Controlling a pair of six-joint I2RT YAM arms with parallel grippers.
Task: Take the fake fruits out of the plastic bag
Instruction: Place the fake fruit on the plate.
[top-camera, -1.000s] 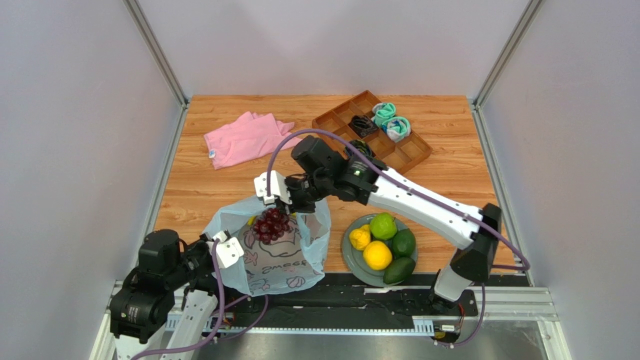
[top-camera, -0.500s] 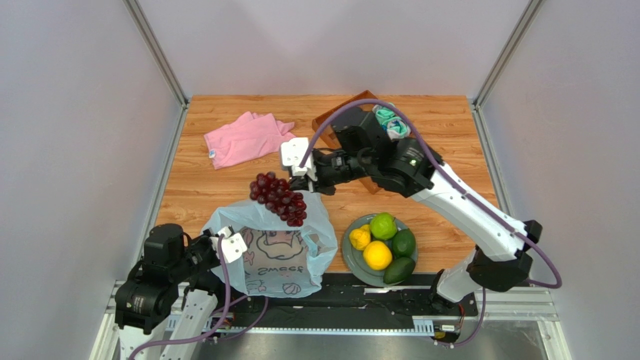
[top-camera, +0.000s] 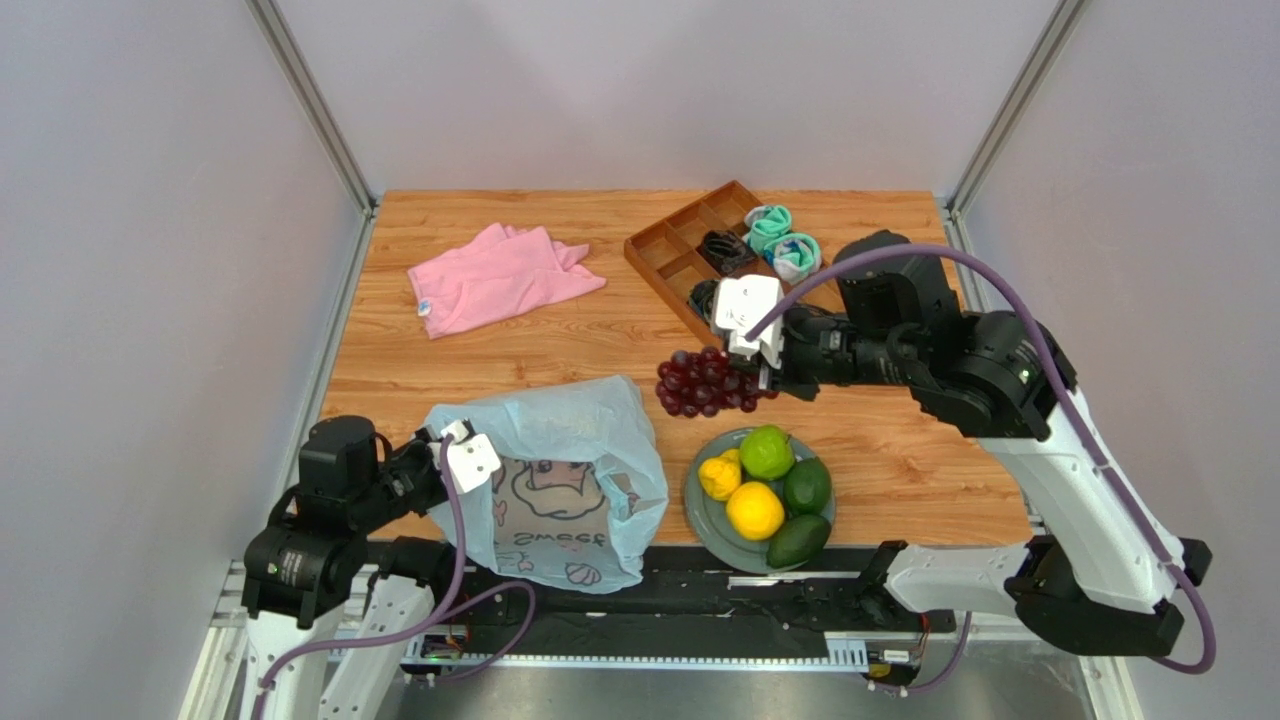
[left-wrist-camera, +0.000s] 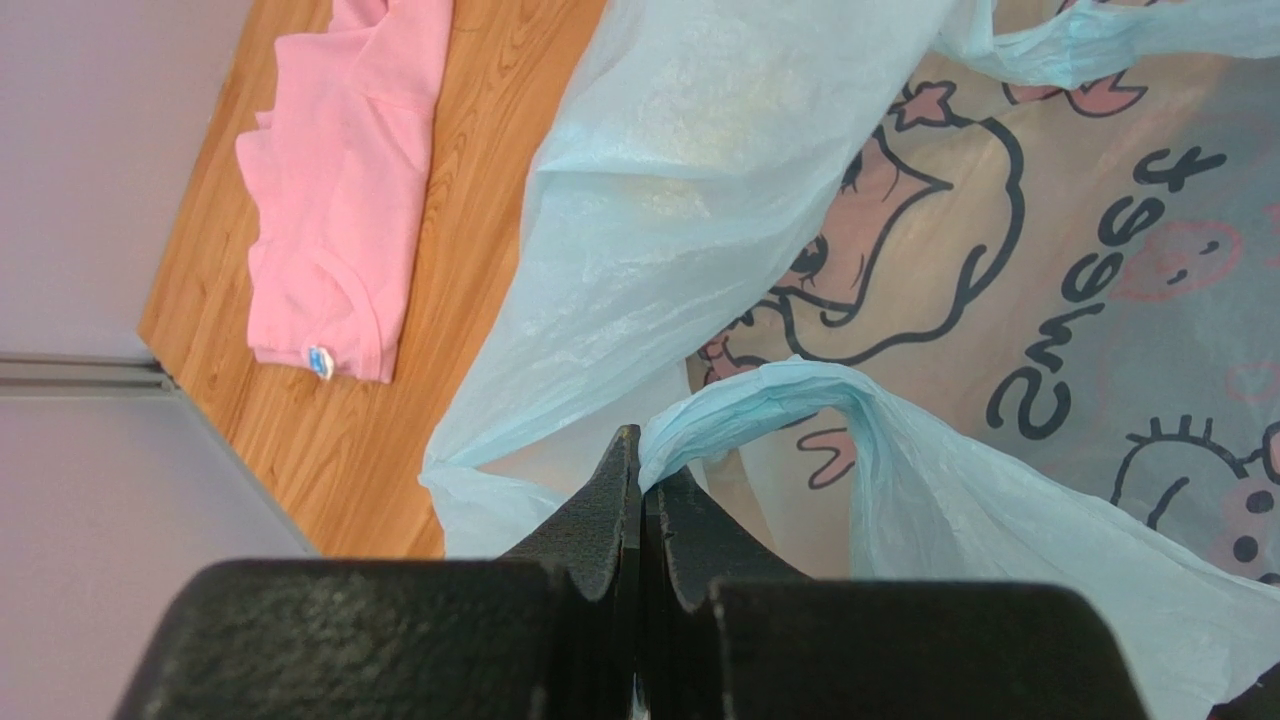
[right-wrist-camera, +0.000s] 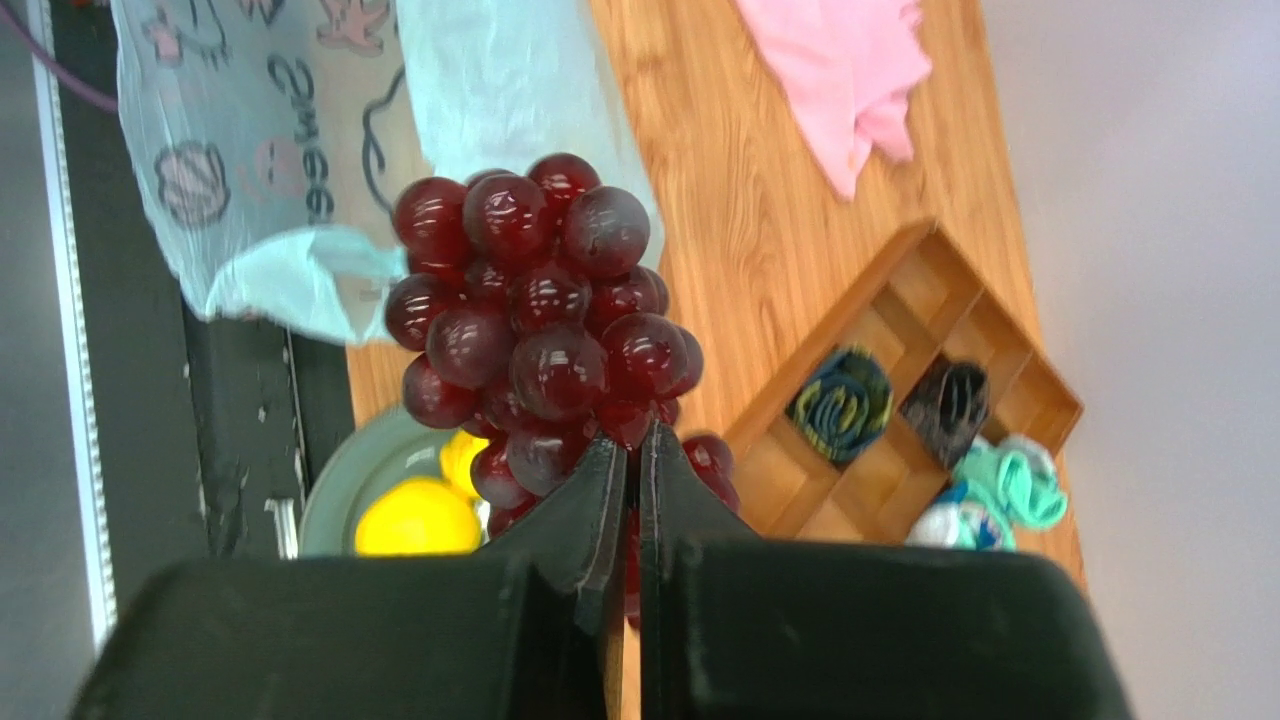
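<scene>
The pale-blue plastic bag (top-camera: 559, 477) with a cartoon print lies at the table's near edge, left of centre. My left gripper (top-camera: 446, 456) is shut on one of its loop handles (left-wrist-camera: 781, 393). My right gripper (top-camera: 763, 371) is shut on the dark red grape bunch (top-camera: 703, 383) and holds it in the air between the bag and the grey plate (top-camera: 705, 525). The bunch (right-wrist-camera: 538, 333) fills the right wrist view above the shut jaws. On the plate lie a lime-green apple (top-camera: 765, 450), two lemons (top-camera: 754, 510), and two dark green fruits (top-camera: 798, 537). What the bag holds is hidden.
A pink cloth (top-camera: 493, 276) lies at the back left. A wooden divided tray (top-camera: 807, 308) with rolled socks (top-camera: 781, 240) sits at the back right, just behind my right wrist. Grey walls close in both sides.
My right arm lifted the grape bunch out of the bag's mouth and swung it right, to a spot above the plate's back-left edge. The bag's top has sagged. The left gripper keeps its hold.
</scene>
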